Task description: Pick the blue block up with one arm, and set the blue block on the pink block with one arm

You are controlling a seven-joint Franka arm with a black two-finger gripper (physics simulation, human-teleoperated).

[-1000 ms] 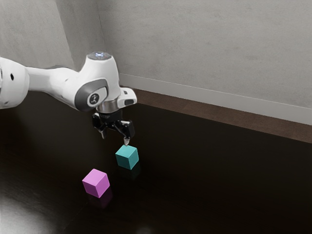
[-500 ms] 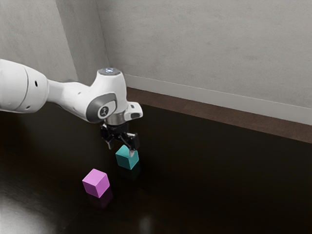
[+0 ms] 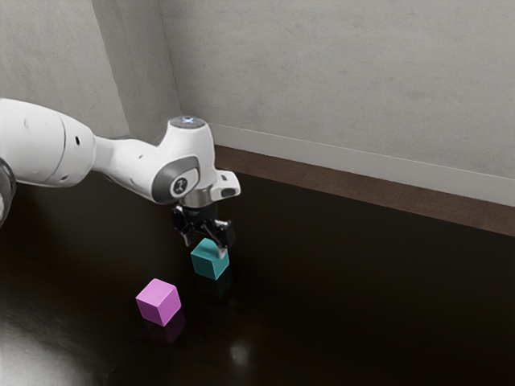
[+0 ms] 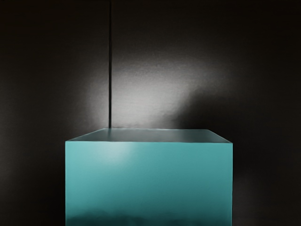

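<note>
Item: blue block [image 3: 209, 261], grasp stage, not yet lifted.
Gripper [image 3: 204, 244] spread, straddling the block's top; block on dark surface [image 3: 362, 305]; pink block [image 3: 158, 301] near-left, apart. Lifting and stacking remain.

The table [image 3: 362, 314] is dark and shiny. Behind it runs a brown strip [image 3: 386, 191], then a white strip [image 3: 362, 162] at the bottom of a grey wall [image 3: 338, 72].

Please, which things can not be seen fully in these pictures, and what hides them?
Exterior view, the blue block: the pincer covers part of its top.
Wrist view, the blue block: the picture's lower edge cuts off its bottom.
Exterior view, the arm: the left edge cuts off its base.
</note>
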